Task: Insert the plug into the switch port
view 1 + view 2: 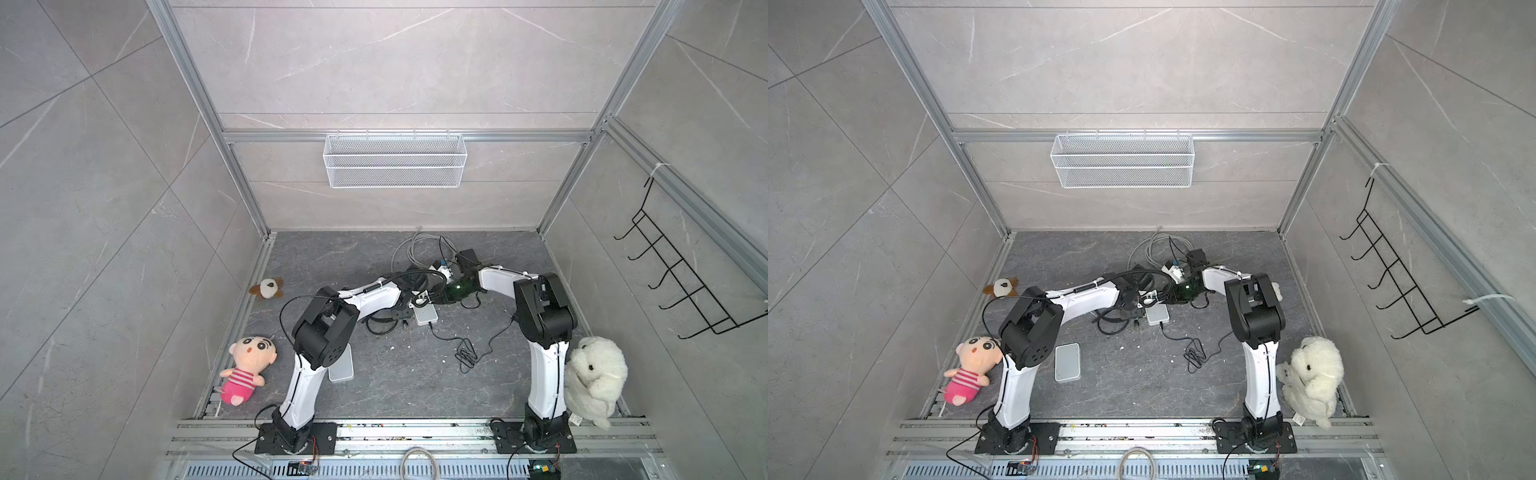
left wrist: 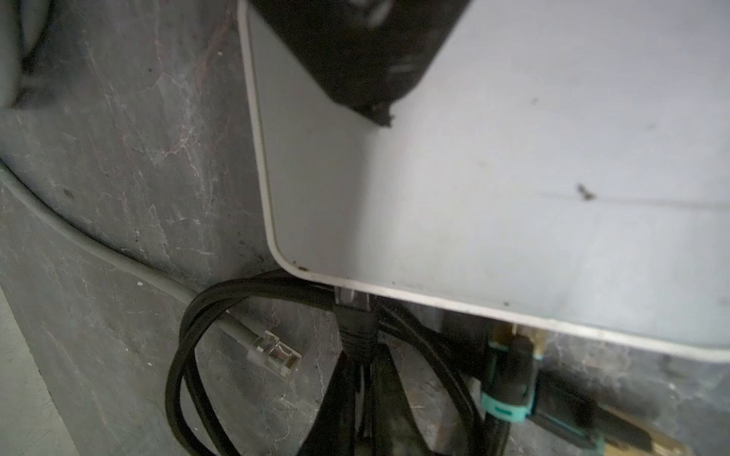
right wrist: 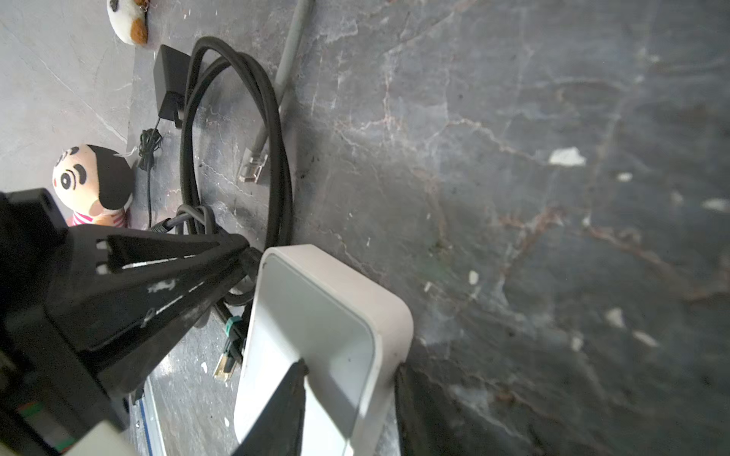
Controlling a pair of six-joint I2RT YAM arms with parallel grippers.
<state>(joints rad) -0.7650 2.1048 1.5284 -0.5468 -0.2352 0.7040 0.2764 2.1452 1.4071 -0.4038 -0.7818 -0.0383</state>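
Note:
The switch (image 1: 427,316) (image 1: 1158,314) is a flat white box on the dark floor between my arms. My right gripper (image 3: 351,369) is part open around the switch (image 3: 316,300), with one finger (image 3: 288,410) on its top face and the other against its side wall. My left gripper (image 2: 357,355) is shut on the black plug (image 2: 352,316). The plug's clear tip sits at the rim of the switch (image 2: 493,177), and its front end is hidden under that rim. In the right wrist view my left gripper (image 3: 243,252) reaches the switch's port side.
A grey cable with a clear plug (image 2: 276,353) (image 3: 253,167) lies loose beside coiled black cable (image 3: 237,98). A teal-ringed connector (image 2: 507,389) sits at the switch's edge. A second white box (image 1: 1067,361), several plush toys (image 1: 247,370) (image 1: 596,380) and a wall basket (image 1: 395,160) surround the arms.

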